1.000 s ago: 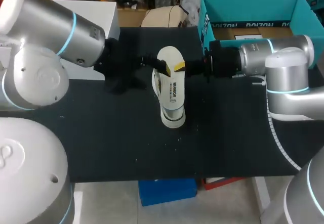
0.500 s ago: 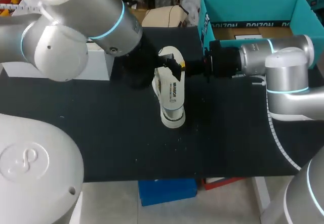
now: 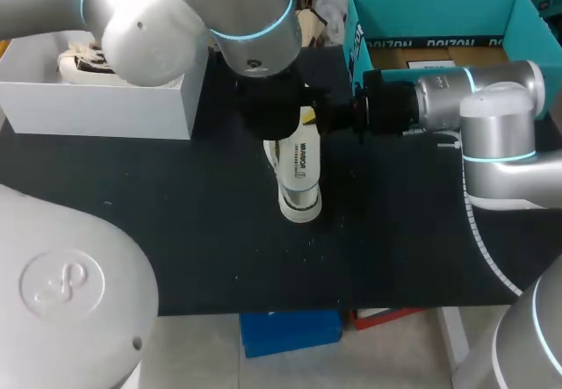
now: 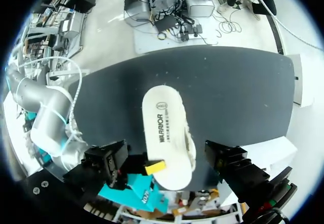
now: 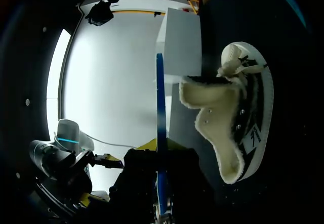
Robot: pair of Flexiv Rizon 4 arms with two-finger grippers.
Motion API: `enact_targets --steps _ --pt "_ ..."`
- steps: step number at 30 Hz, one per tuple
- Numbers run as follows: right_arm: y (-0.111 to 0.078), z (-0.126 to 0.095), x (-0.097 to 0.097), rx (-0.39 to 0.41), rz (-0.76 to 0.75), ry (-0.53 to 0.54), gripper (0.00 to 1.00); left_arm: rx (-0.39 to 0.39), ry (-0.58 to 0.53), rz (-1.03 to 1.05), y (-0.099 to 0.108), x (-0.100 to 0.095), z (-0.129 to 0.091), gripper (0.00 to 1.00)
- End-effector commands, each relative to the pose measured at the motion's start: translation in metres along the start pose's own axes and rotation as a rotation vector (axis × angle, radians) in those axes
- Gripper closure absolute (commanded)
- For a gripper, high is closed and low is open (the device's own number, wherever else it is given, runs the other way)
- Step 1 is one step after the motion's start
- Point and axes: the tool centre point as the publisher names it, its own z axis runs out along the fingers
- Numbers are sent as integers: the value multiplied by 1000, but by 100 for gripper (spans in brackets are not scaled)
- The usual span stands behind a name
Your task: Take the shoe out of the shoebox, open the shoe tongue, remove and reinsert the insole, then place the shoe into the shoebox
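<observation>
Nearest, around the middle of the black table [image 3: 176, 231] and well back from its near edge, the white shoe [image 3: 297, 174] rests with its mouth turned upward, its length running from near to far. From the right wrist, its fleecy lining [image 5: 223, 123] shows at the open mouth.

At the shoe's far end the 2 arms meet. The left arm [image 3: 219, 3] comes in from the far left corner and hangs over that end. The left gripper [image 4: 167, 158] is spread wide, its 2 dark fingers [image 4: 109, 163] standing either side of the shoe without touching it. The right arm [image 3: 474, 99] reaches in level from the right edge. The right gripper [image 3: 309, 118] grips the far end of the white insole, above the shoe.

Farther back, a white shoebox [image 3: 105, 108] sits at the far left corner with a pale, dark-laced item [image 3: 79, 60] inside. A teal box [image 3: 421, 11] stands at the far right corner.
</observation>
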Motion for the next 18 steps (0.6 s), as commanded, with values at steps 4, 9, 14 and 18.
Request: enact_targets --steps 4,9,14,18 --pt "0 1 0 -2 0 -1 100 5 147 0 3 -10 0 0" --pt "0 1 0 -2 0 -1 100 24 81 -30 3 -8 -3 0" --pt "0 1 0 -2 0 -1 100 39 56 -51 6 -7 -6 0" --pt "0 1 0 -2 0 -1 100 48 51 -55 15 -8 -8 0"
